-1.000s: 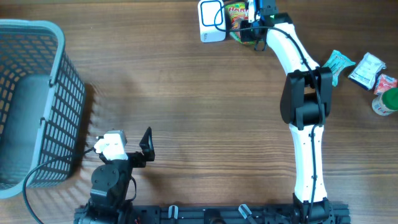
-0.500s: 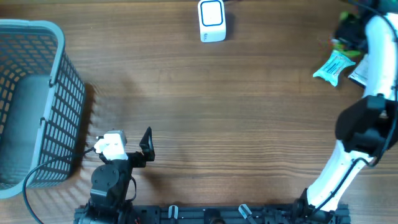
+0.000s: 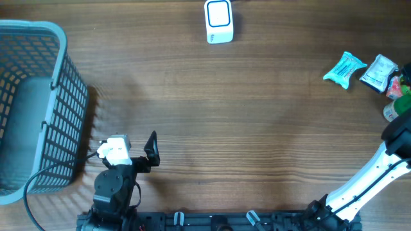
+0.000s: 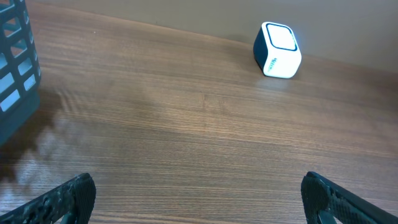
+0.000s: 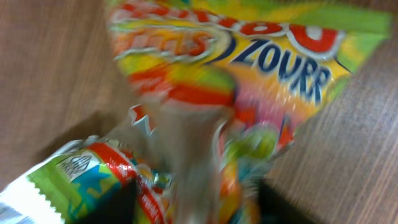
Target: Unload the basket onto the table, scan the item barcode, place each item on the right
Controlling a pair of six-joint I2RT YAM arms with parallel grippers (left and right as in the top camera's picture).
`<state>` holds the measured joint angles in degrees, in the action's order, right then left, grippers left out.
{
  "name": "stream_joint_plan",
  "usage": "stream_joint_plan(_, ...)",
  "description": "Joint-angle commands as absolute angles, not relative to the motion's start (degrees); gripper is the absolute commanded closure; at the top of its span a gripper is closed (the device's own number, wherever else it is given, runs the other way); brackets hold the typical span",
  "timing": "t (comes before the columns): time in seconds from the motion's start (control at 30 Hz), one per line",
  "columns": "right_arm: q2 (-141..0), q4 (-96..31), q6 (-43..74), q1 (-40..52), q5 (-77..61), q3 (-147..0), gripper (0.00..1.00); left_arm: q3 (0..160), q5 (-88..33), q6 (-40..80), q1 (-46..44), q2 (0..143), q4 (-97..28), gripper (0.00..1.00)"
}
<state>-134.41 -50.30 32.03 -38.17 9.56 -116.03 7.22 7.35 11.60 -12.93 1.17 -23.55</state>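
Observation:
A bright yellow, red and green candy bag (image 5: 249,68) fills the right wrist view, blurred by motion. It hangs between the two dark fingers of my right gripper (image 5: 199,208), which stand wide apart at the bottom edge, so the gripper is open. In the overhead view the right arm (image 3: 385,163) shows, at the table's right edge. The white barcode scanner (image 3: 218,21) stands at the far middle of the table, also in the left wrist view (image 4: 278,50). My left gripper (image 4: 199,196) is open over bare wood at the near left (image 3: 144,151).
A grey mesh basket (image 3: 38,102) stands at the left. At the far right lie a teal packet (image 3: 345,68), a white packet (image 3: 379,70) and a green-capped bottle (image 3: 398,106). A green, white and blue packet (image 5: 68,177) lies under the candy bag.
The right arm swung from the scanner to the table's right edge, carrying the candy bag, and its jaws have spread apart. The left arm has not moved.

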Motion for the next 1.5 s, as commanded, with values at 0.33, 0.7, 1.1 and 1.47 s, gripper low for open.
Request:
stream_joint_plan(0.33, -87.02, -68.07, 16.47, -15.51, -19.42, -123.74, 0.00, 6.96, 6.87, 10.70, -12.51, 0.86, -23.40, 0.00)
stream_joint_plan(0.7, -79.79, -86.89, 16.40, -6.26, -15.22, -123.26, 0.00, 6.96, 6.87, 10.70, -12.51, 0.86, -23.40, 0.00)
stream_joint_plan(1.1, -31.68, -37.63, 2.98, -4.34, -17.91, -66.46, 0.00, 6.96, 6.87, 10.70, -12.51, 0.86, -23.40, 0.00)
stream_joint_plan(1.47, -0.19, 6.28, 10.76, -4.34, -16.36, -11.00, 0.00, 6.96, 6.87, 10.70, -12.51, 0.86, -23.38, 0.00)
